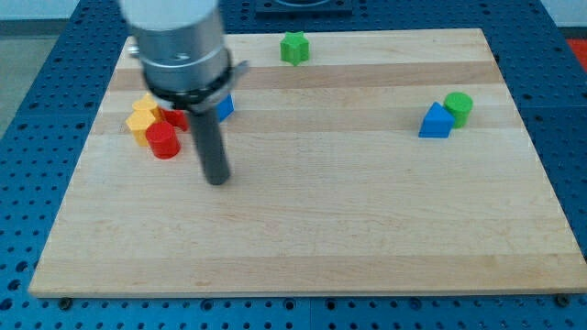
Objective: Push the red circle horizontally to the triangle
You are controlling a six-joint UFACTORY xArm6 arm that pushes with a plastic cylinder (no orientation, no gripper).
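The red circle [163,140] — a short red cylinder — sits just to the view's left of my tip [217,180] and a little toward the view's top of it, near but not touching. It lies against a small cluster on the worktop [321,229]: two yellow blocks [142,117] stacked close on its far side, another red block [174,118] half hidden behind the rod, and a blue block [225,107] peeking out toward the view's top of my tip, its shape hard to make out.

The blue triangle [436,121] stands well apart from my tip, far toward the view's right, touching a green cylinder [458,106]. A green star-like block [294,48] rests near the worktop's top edge, out of the way.

There is no hand on this arm — only the rod, so nothing opens or closes, and my tip touches no block.

By my judgement the task has barely begun: the circle is at the opposite side from the triangle, and the whole rightward push remains. My tip stands on the circle's right, the wrong side for that push; it would need to come round to the circle's left first, without dragging the yellow blocks along.
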